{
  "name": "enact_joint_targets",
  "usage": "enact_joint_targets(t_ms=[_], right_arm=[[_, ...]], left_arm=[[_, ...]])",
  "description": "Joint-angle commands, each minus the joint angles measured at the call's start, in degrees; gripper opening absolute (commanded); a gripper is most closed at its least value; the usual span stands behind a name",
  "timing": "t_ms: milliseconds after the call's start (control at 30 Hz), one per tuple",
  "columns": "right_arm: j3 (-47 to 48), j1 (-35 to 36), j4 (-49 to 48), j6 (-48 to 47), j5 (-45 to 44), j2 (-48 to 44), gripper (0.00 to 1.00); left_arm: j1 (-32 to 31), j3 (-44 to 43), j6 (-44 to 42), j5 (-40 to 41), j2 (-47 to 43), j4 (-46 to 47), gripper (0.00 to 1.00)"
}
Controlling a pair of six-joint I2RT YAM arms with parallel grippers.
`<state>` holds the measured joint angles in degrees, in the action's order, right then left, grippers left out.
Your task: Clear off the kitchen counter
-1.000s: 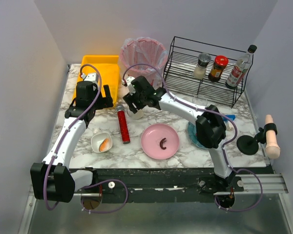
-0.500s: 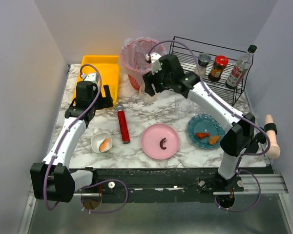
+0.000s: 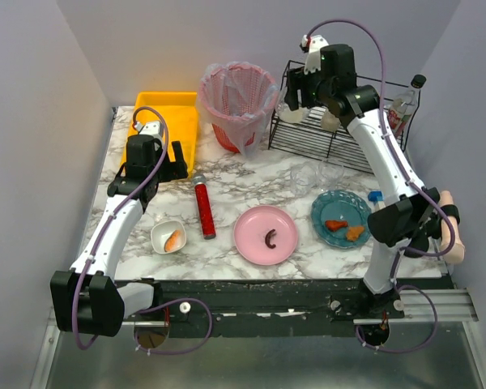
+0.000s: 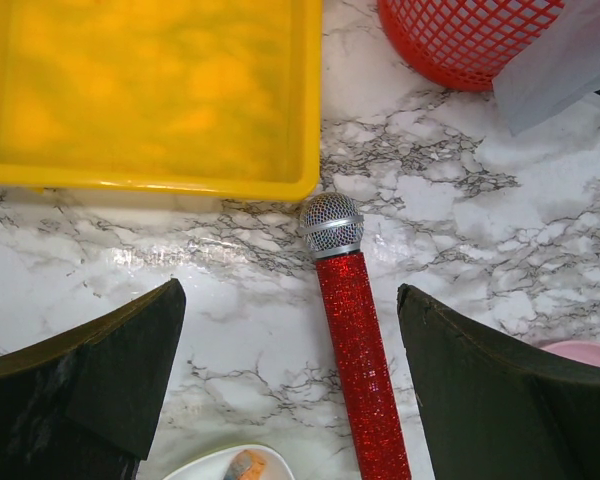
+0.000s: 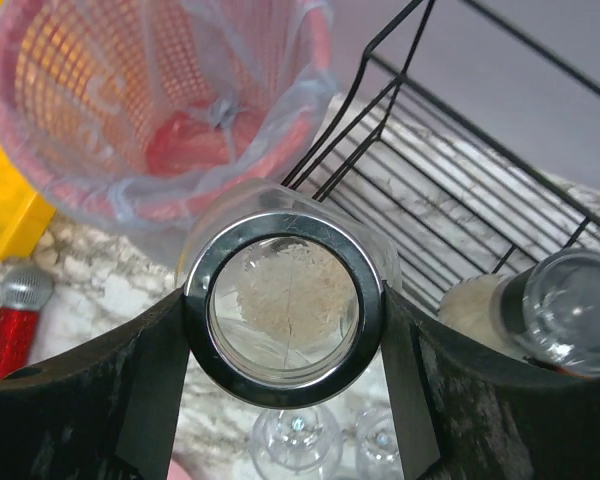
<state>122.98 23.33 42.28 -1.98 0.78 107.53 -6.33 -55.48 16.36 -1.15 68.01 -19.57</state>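
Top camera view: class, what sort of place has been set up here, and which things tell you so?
Most likely a mock kitchen counter in a robot lab: a marble-pattern worktop, a wire rack holding condiment bottles, and plates with bits of food. The two robot arms and plain walls point to a test rig, not a home.

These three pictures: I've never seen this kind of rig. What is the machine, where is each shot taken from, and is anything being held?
Two robot arms are bolted at the near edge of a marble kitchen counter. The wide picture looks down from above; the others come from cameras on each wrist. The left gripper hangs open, holding nothing, over a red microphone beside a yellow tray. The right gripper grips a chrome-capped shaker, raised near the wire rack and the lined basket. On the counter: a pink plate, a teal plate, a small white bowl and clear glasses.
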Motion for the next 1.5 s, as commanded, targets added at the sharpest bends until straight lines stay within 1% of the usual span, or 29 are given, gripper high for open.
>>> enact_joint_targets(t_ms=[0, 133, 300, 367, 900, 967, 1067, 1100, 1300, 1467], right_arm=[[7.44, -2.85, 0.17, 0.66, -1.74, 4.88, 0.01], [10.87, -5.13, -0.18, 1.62, -2.18, 8.13, 0.01], [11.14, -6.45, -2.82, 1.80, -3.94, 10.07, 0.01], [11.58, -6.54, -3.61, 3.56, -4.99, 11.12, 0.01], [13.08, -7.07, -5.02, 3.47, -7.19, 17.19, 0.01], [12.81, -7.07, -5.02, 3.47, -7.19, 17.28, 0.06], [12.46, -7.07, -4.93, 3.47, -6.67, 17.45, 0.21], [12.37, -7.07, -4.93, 3.47, -6.58, 17.37, 0.24], [11.93, -7.07, -5.02, 3.47, -5.70, 17.19, 0.51], [11.58, -7.07, -4.93, 3.65, -5.26, 17.02, 0.66]], left_arm=[[0.44, -1.47, 0.43, -1.14, -0.42, -0.91, 0.99], [0.44, -1.47, 0.43, -1.22, -0.42, -0.91, 0.99], [0.44, -1.56, 0.52, -1.66, -0.07, -0.91, 0.99], [0.44, -1.56, 0.52, -1.67, -0.07, -0.90, 0.99], [0.53, -1.65, 0.25, -1.31, -0.16, -1.08, 0.99], [0.53, -1.56, 0.25, -1.31, -0.24, -0.99, 0.99], [0.53, -1.56, 0.16, -1.40, -0.42, -1.08, 0.99], [0.53, -1.56, 0.16, -1.31, -0.25, -0.99, 0.99], [0.53, -1.56, 0.16, -1.49, -0.33, -1.08, 0.99], [0.53, -1.56, 0.16, -1.75, -0.24, -1.08, 0.99]])
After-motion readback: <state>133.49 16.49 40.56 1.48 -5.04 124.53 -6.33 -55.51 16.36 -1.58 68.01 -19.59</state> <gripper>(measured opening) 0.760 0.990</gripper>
